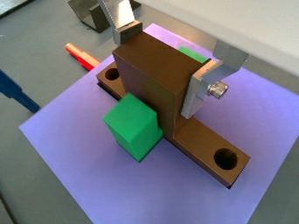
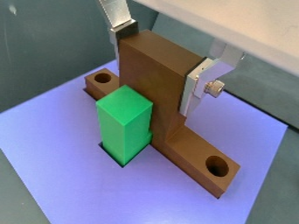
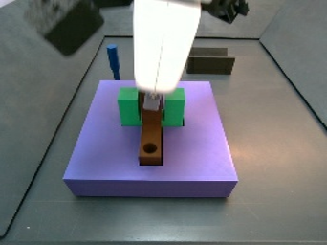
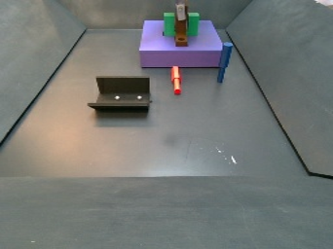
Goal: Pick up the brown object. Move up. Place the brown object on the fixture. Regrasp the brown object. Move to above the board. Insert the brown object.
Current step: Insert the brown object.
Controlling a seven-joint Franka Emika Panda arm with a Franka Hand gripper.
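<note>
We found the gripper (image 2: 163,70) down over the middle of the board (image 2: 47,149), its two silver fingers (image 2: 201,86) clamped on the upright middle block of the brown object (image 2: 158,79), one plate pressed flat against each narrow end face in both wrist views. The brown object (image 1: 158,83) stood in the board's central slot, its long arm lying along the slot with a round hole showing near each visible end, and the green block (image 2: 125,127) sat just beside it, touching or nearly so. We judged the piece stiff and fairly light, most likely a printed plastic part: its faces looked matte and flat, its edges square, nothing about it suggested it would bend or crush under the pads. The narrow parallel end faces of the raised middle seemed to us the sound place to hold it, since the thin arm with its holes offered less surface and lay too low in the slot. The board (image 3: 192,158) was a thick lavender slab with a smooth, dull top, and in a side view the arm's white body hid most of the grasp. Farther out on the dark grey table (image 4: 196,136), a thin red peg (image 4: 177,82) lay off the board's edge, a blue upright piece (image 4: 224,60) stood beside the slab, and the fixture (image 4: 123,94), a dark bracket, stood well apart from it.
</note>
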